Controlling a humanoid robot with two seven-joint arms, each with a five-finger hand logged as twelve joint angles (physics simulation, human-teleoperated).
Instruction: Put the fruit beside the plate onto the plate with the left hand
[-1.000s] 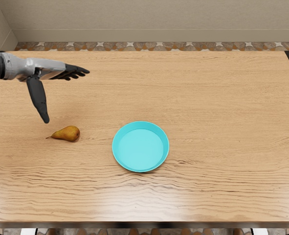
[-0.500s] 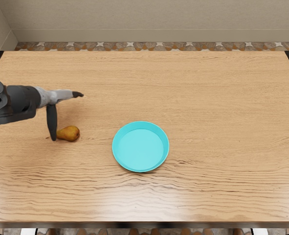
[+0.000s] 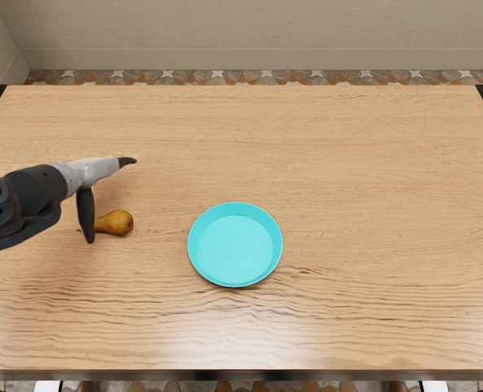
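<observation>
A: Start at the left edge. Hand status?

B: Left hand [image 3: 94, 173] comes in from the left, low over the table [image 3: 347, 147]. Fingers are stretched out flat toward the right and the thumb [image 3: 85, 216] hangs straight down. It holds nothing. The right hand does not show.

A: Fruit?

B: Pear [image 3: 117, 222], lying on its side on the wood, just below the outstretched fingers. Its narrow end points left and sits behind the thumb; whether they touch, I cannot tell. The fat end faces right.

A: Plate?

B: Plate [image 3: 191, 245], turquoise, to the right of the pear, near it but apart. The pear is not yet on it.

A: Handling estimate?

B: My judgement only: light, firm, smooth-skinned. It is rounded, so it is apt to roll on the wood, and it could squirt out of a pinch at the tapered neck. A hard squeeze could bruise the skin. The best hold looks to be across the fat belly, thumb on one flank and fingers on the other, closing evenly. The hand would need to wrap it before lifting. The rim to clear looks low.
</observation>
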